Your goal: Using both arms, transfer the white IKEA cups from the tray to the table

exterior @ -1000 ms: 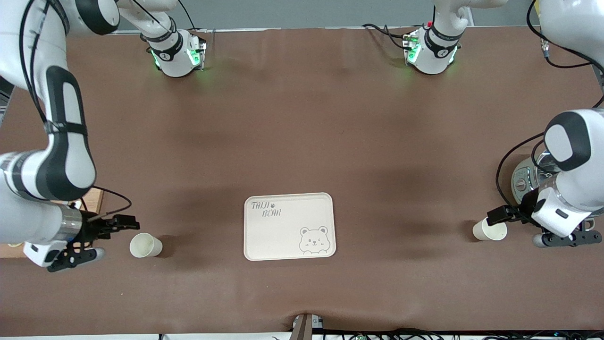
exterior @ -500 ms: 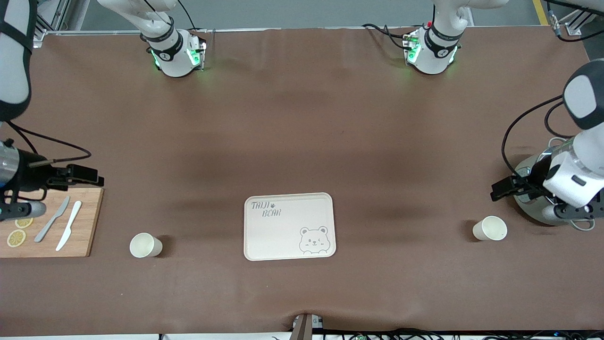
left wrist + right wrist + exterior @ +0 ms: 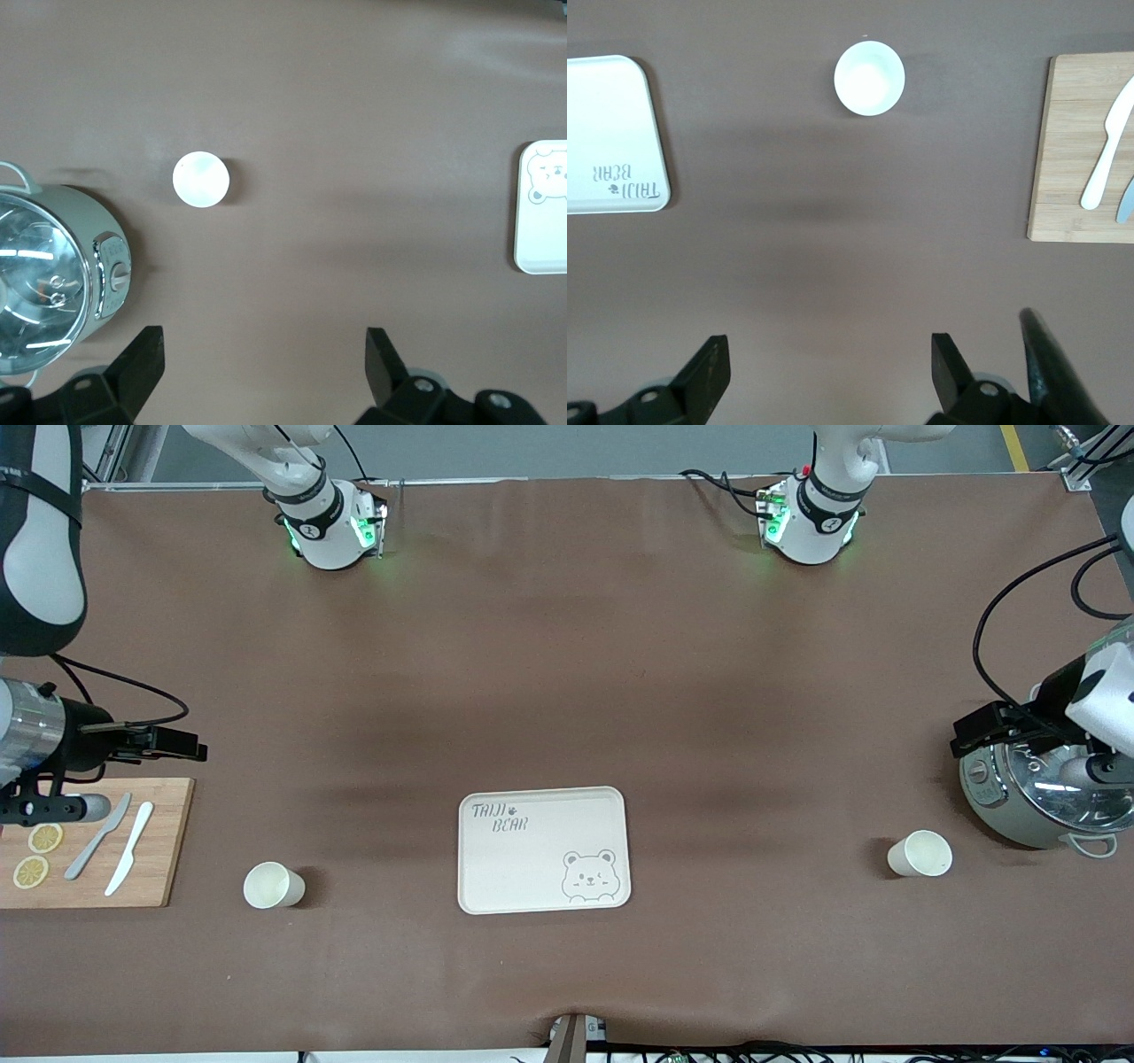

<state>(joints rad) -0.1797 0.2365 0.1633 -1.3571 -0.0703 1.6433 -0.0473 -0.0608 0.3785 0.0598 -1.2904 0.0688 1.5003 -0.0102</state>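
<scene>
Cups upright, rims up: one (image 3: pixel 274 886) beside tray (image 3: pixel 542 849) toward right arm's end, other (image 3: pixel 920 854) toward left arm's end, both off tray. Left gripper (image 3: pixel 263 365) and right gripper (image 3: pixel 824 370) fingers wide, empty, raised over table well apart from tray.

white arms (image 3: pixel 40 522), black bands, cables.
</scene>
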